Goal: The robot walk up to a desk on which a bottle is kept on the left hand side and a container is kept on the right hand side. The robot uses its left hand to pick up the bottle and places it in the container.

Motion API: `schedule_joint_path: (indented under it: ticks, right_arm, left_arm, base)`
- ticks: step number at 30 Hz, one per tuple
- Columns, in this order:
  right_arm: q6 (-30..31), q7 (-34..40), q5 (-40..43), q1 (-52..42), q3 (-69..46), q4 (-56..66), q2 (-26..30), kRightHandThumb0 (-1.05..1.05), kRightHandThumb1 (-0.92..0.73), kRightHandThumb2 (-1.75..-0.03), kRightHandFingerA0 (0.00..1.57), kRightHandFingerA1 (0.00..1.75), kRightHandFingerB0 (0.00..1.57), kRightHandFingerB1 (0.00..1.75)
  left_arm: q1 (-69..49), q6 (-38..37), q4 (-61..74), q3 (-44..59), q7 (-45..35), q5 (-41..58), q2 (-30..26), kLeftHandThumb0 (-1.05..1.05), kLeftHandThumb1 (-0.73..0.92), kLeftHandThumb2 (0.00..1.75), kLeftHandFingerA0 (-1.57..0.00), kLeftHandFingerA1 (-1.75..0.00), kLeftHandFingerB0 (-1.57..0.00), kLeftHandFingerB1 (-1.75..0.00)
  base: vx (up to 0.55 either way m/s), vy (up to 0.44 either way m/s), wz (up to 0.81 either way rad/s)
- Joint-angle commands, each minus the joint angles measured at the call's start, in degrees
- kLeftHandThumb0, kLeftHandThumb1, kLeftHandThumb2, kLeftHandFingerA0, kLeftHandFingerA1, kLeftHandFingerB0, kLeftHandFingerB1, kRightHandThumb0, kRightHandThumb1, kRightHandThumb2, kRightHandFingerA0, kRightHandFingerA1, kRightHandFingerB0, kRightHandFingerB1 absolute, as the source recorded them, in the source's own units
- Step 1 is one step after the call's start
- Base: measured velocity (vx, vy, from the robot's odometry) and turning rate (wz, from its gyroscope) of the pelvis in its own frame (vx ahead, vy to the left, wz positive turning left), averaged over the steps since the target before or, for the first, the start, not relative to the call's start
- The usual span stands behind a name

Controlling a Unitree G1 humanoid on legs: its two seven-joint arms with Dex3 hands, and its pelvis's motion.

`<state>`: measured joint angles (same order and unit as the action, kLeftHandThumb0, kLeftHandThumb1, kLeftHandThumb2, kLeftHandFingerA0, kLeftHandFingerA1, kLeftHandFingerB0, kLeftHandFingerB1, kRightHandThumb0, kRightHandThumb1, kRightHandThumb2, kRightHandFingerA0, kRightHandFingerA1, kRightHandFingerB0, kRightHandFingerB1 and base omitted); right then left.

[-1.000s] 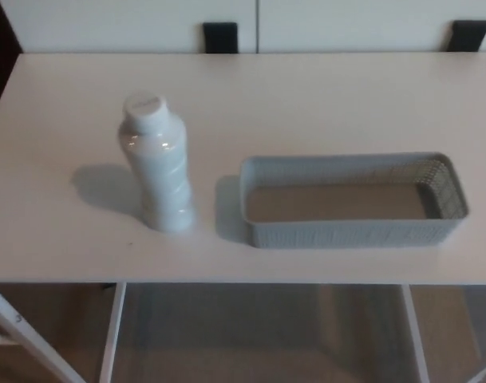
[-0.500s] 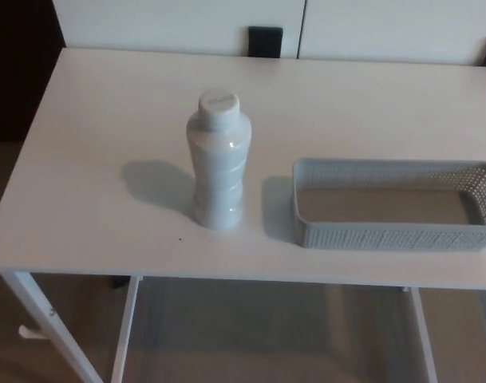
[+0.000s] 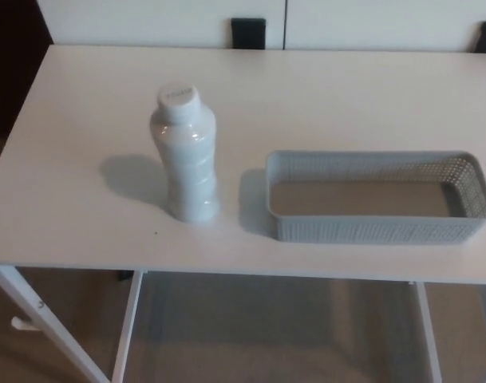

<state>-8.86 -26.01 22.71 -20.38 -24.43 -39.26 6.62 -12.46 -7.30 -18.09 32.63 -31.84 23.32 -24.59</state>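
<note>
No legible text; bottle (image 3: 185, 155) cap marking blurred.

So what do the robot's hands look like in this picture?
You can't see them here. Neither hand nor any arm shows in the head view, so their colour and shape can't be told. All that shows is the white bottle standing on the white desk, with the grey container beside it.

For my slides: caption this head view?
White bottle upright on desk, left of empty grey container; no hands visible.

Bare desk (image 3: 83, 120) surrounds bottle (image 3: 185, 155); container (image 3: 378, 196) rightward
</note>
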Motion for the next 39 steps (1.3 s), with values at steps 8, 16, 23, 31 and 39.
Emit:
schedule_joint_path:
  ticks: [8, 16, 23, 31, 39]
  right_arm:
    - [1.87, 2.23, -0.06, -0.65, 0.20, 3.38, -0.26, -0.13, -0.50, -0.54, 0.52, 0.59, 0.21, 0.37]
    - [2.82, 3.11, -0.36, 0.10, 0.41, 4.04, -0.24, -0.12, -0.34, -0.83, 0.50, 0.69, 0.12, 0.51]
    - [2.17, 3.68, -1.01, -0.33, 0.47, 4.11, 0.22, -0.15, -0.50, -0.54, 0.51, 0.57, 0.23, 0.38]
    - [2.26, 3.14, -0.40, -0.86, 0.31, 4.24, -0.09, -0.15, -0.49, -0.54, 0.54, 0.59, 0.23, 0.37]
    - [2.04, 2.67, -0.42, -1.41, 0.49, 4.76, -0.07, -0.16, -0.51, -0.54, 0.49, 0.58, 0.21, 0.37]
  left_arm:
    - [14.17, 3.59, 7.60, -9.06, 4.07, -2.90, -0.51, -0.62, 0.36, 0.74, 0.00, -0.19, 0.00, -0.08]
    - [15.96, 4.01, 6.58, -11.73, 4.78, -3.34, 0.51, -0.65, 0.38, 0.74, 0.00, -0.16, 0.00, -0.03]
    - [14.47, 3.10, 5.77, -12.38, 4.83, -3.83, 1.20, -0.67, 0.39, 0.74, 0.00, -0.17, 0.00, -0.02]
    - [16.42, 7.11, 6.75, -16.85, 4.45, -4.56, 2.06, -0.58, 0.35, 0.75, 0.00, -0.22, 0.00, -0.13]
    - [22.94, 6.70, -0.21, -24.84, 6.63, -9.77, 5.34, -0.53, 0.33, 0.75, 0.00, -0.29, 0.00, -0.16]
  base:
    - [-0.01, 0.159, 0.11]
    - [0.00, -0.031, 0.01]
    - [0.00, 0.000, 0.00]
    - [0.00, 0.000, 0.00]
    - [0.00, 0.000, 0.00]
